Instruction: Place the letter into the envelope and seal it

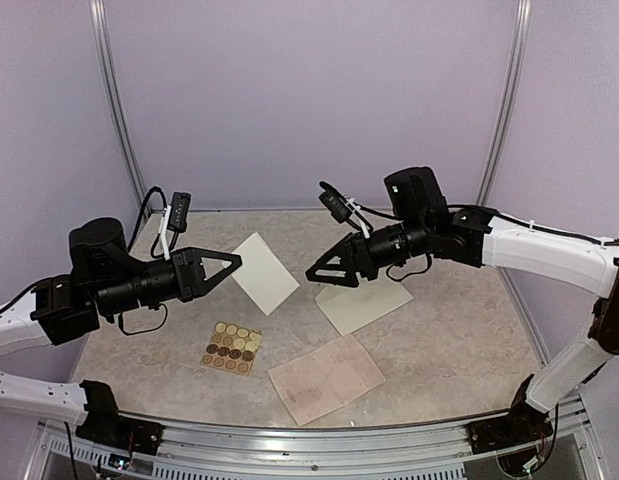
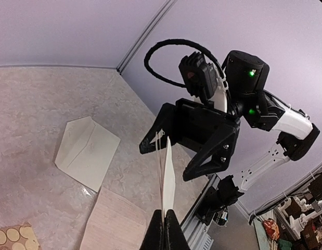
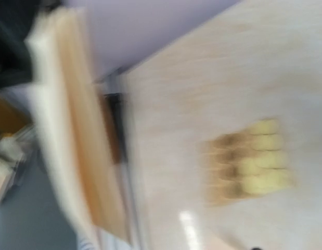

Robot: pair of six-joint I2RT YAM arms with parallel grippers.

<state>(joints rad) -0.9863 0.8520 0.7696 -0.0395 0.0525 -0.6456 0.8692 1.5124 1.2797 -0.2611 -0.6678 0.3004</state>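
Note:
A cream envelope (image 1: 364, 303) with a pointed flap lies flat on the table under the right arm; it also shows in the left wrist view (image 2: 88, 150). A pinkish handwritten sheet (image 1: 326, 378) lies near the front edge and also shows in the left wrist view (image 2: 111, 225). My left gripper (image 1: 236, 262) is shut on a second cream paper piece (image 1: 265, 272) and holds it above the table. The left wrist view (image 2: 163, 221) shows that piece edge-on with several layers (image 2: 169, 177). My right gripper (image 1: 312, 272) is open, its jaws just clear of the piece's far edge (image 2: 164, 163). The right wrist view is blurred.
A tan card of round stickers (image 1: 232, 348) lies front left of centre, blurred in the right wrist view (image 3: 249, 161). Purple walls with metal posts enclose the table. A metal rail (image 1: 319, 445) runs along the near edge.

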